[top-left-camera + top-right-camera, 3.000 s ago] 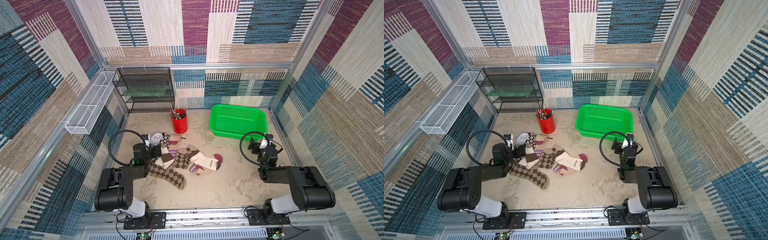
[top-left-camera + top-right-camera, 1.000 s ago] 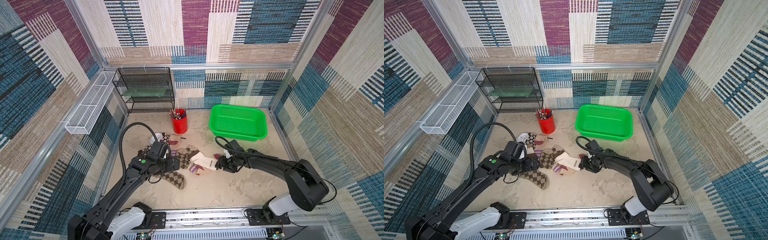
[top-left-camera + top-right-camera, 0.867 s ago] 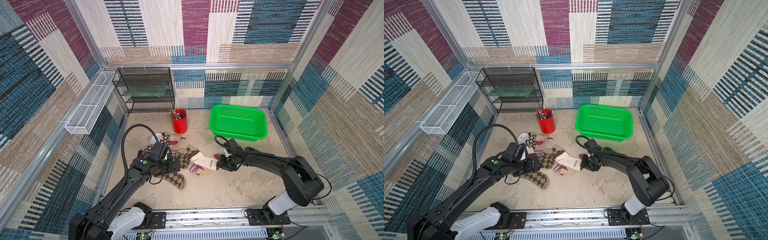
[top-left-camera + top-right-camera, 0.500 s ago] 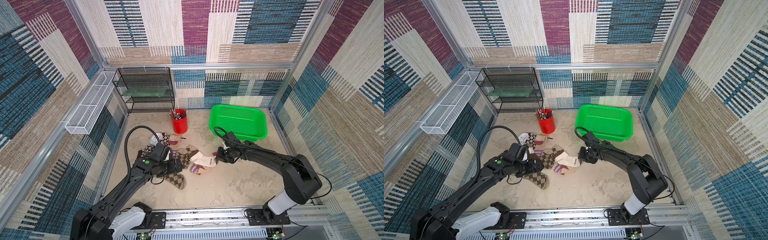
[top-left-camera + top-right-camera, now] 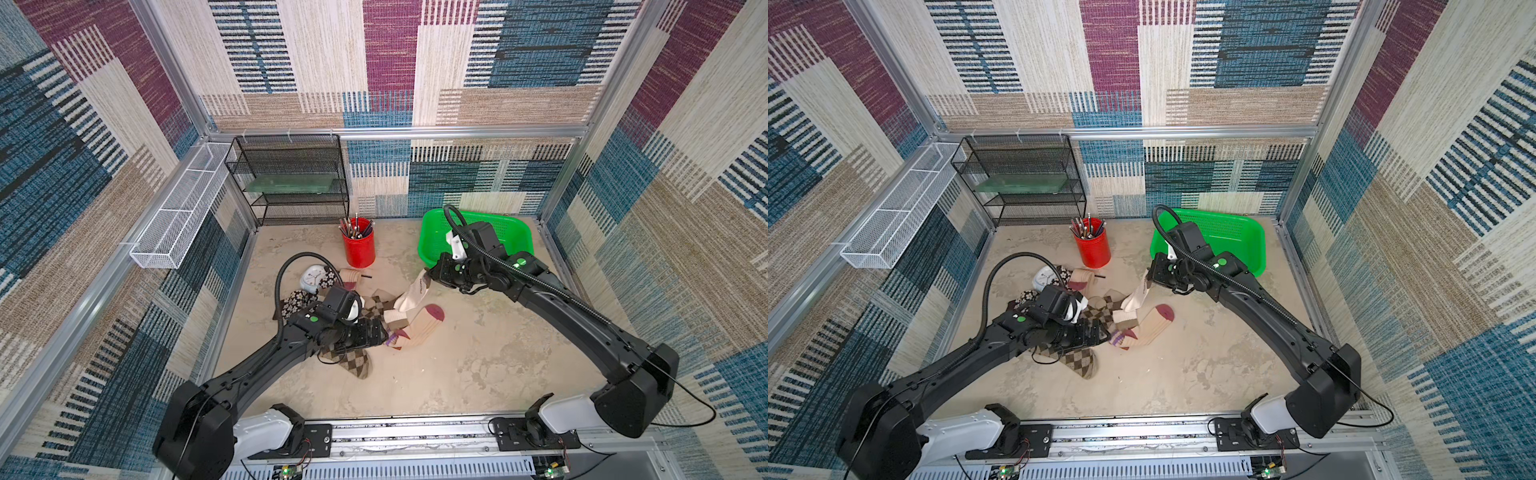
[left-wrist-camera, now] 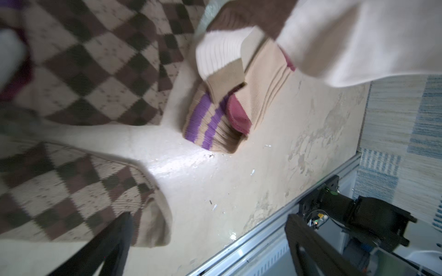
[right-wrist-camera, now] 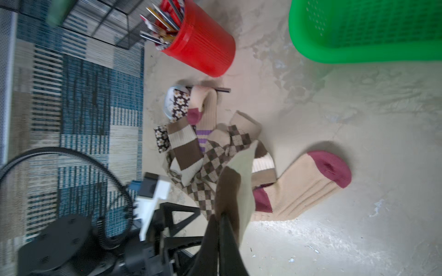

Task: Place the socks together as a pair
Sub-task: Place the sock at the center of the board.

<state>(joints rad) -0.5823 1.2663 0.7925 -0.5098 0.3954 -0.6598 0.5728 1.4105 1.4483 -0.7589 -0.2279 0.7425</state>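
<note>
A heap of socks lies mid-table. My right gripper (image 5: pixel 432 276) (image 7: pixel 222 217) is shut on the cream-brown sock (image 5: pixel 413 297) (image 7: pixel 240 176), which hangs from it above the heap. Below it lies a beige sock with a maroon toe (image 5: pixel 424 324) (image 7: pixel 308 181). My left gripper (image 5: pixel 382 332) (image 6: pixel 208 216) stands open and empty, low over the brown-tan argyle socks (image 5: pixel 355 361) (image 6: pixel 79 71). A beige sock with purple stripes (image 6: pixel 210 124) lies just ahead of it. A dark flowered sock (image 5: pixel 295 299) (image 7: pixel 179 102) sits at the heap's far left.
A red cup of pens (image 5: pixel 358 249) and a white clock (image 5: pixel 311 277) stand behind the heap. A green basket (image 5: pixel 515 232) is at the back right, close behind my right wrist. A black wire shelf (image 5: pixel 291 178) fills the back left corner.
My right gripper shut on the cream-brown sock and lifted it up off the heap. My left gripper crept a little to the right over the argyle socks.
</note>
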